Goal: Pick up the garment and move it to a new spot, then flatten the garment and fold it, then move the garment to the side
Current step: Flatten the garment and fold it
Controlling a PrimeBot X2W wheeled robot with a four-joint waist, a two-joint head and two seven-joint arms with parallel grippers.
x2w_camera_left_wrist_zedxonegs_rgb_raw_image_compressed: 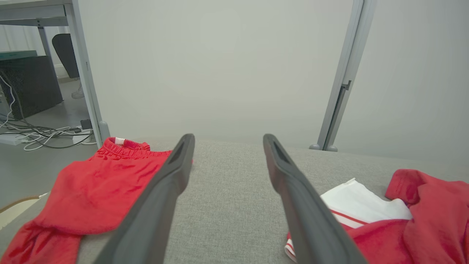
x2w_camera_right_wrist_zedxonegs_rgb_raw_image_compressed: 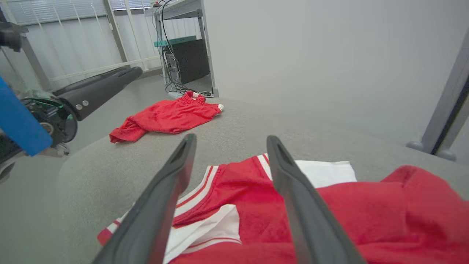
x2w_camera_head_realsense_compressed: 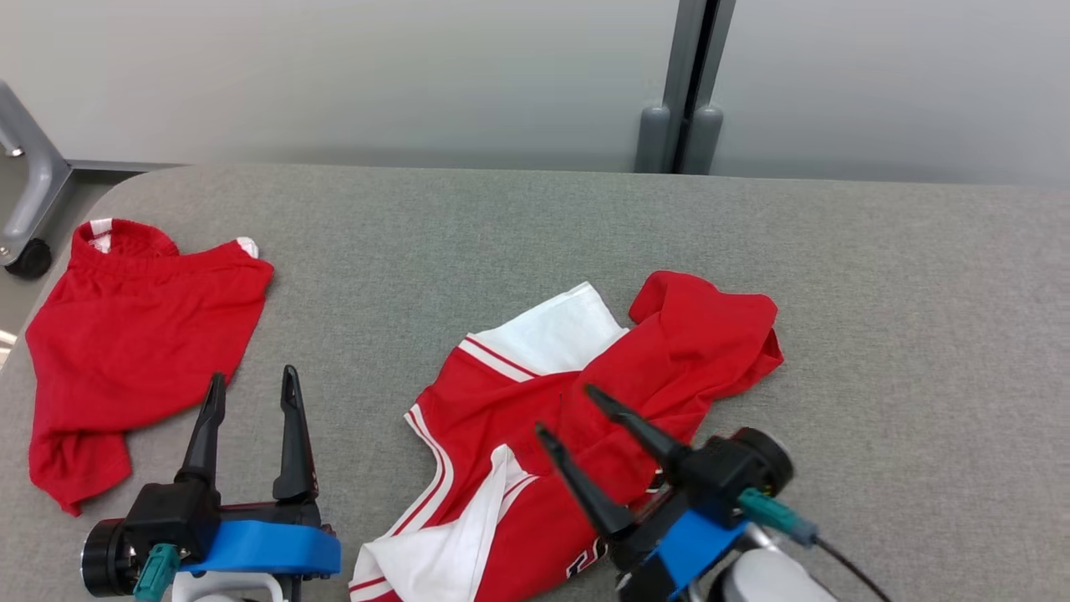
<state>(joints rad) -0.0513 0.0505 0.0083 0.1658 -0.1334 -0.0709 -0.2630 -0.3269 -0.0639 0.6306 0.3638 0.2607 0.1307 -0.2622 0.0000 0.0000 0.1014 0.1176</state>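
A red garment [x2w_camera_head_realsense_compressed: 694, 334] with white sleeves and striped trim lies crumpled on the grey table [x2w_camera_head_realsense_compressed: 501, 234], right of centre and close to the front edge. My right gripper [x2w_camera_head_realsense_compressed: 566, 409] hovers over its middle, open, with nothing between its fingers. The right wrist view has the garment [x2w_camera_right_wrist_zedxonegs_rgb_raw_image_compressed: 366, 209] spread just under the open right gripper [x2w_camera_right_wrist_zedxonegs_rgb_raw_image_compressed: 231, 137]. My left gripper [x2w_camera_head_realsense_compressed: 253, 376] stands open over bare table to the garment's left. From the left wrist, the open left gripper [x2w_camera_left_wrist_zedxonegs_rgb_raw_image_compressed: 228, 138] points at the wall, with the garment [x2w_camera_left_wrist_zedxonegs_rgb_raw_image_compressed: 421, 220] at the lower right.
Red shorts [x2w_camera_head_realsense_compressed: 142, 334] lie bunched at the table's left end, also in the wrist views [x2w_camera_left_wrist_zedxonegs_rgb_raw_image_compressed: 99, 187] [x2w_camera_right_wrist_zedxonegs_rgb_raw_image_compressed: 165, 117]. A grey partition post [x2w_camera_head_realsense_compressed: 685, 125] stands behind the table. A grey wheeled frame [x2w_camera_head_realsense_compressed: 29, 201] sits off the left corner. Cables and a dark box [x2w_camera_right_wrist_zedxonegs_rgb_raw_image_compressed: 187, 60] lie beyond.
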